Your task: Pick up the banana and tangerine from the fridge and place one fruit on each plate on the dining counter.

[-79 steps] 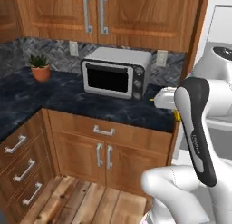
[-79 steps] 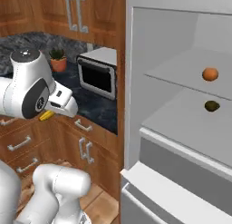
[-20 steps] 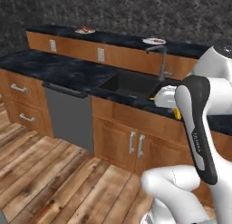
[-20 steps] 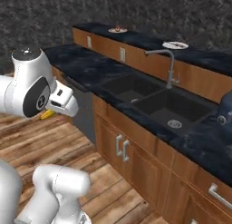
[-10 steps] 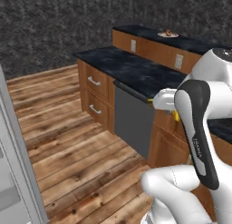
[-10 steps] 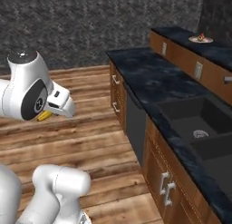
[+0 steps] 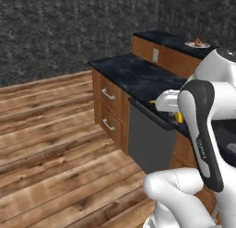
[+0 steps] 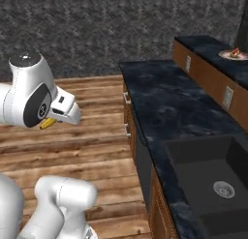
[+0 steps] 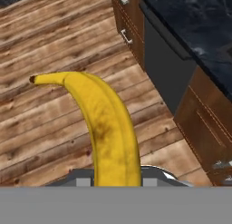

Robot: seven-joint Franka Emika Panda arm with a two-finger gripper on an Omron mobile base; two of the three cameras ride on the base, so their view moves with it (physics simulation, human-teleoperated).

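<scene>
tool (image 8: 54, 121) clamped on the small curved yellow banana with dark tips (image 9: 104, 128). in the hand view the banana rises from 6 o'clock and curves up to its stem tip at about 10 o'clock, over the wooden plank floor (image 9: 54, 51). in the right base view a yellow end pokes out under the white hand at 9 o'clock; in the left base view there are yellow bits beside the hand, roughly 3 o'clock of centre.

progress, as a judgement: banana is out of the fridge and in transit, not placed yet. tangerine not in these frames, so that half looks untouched.

target: long raised dining worktop with dark blue-black marbled top and reddish-brown wood front (image 7: 161, 49), at about 1 o'clock in the left base view, 2 o'clock in the right one. a shallow round whitish plate (image 7: 197, 44) sits on it near the far end, with something small and orange-brown on it, too small to identify. same plate in the right base view at 2 o'clock (image 8: 232, 54).

between arm and dining worktop: the lower dark marbled kitchen worktop with wood drawers (image 7: 124, 72), a grey dishwasher front (image 7: 150, 141), and a dark sink basin (image 8: 213, 185).

left: reach the plate, set the banana down, go back for the tangerine, second plate.
</scene>
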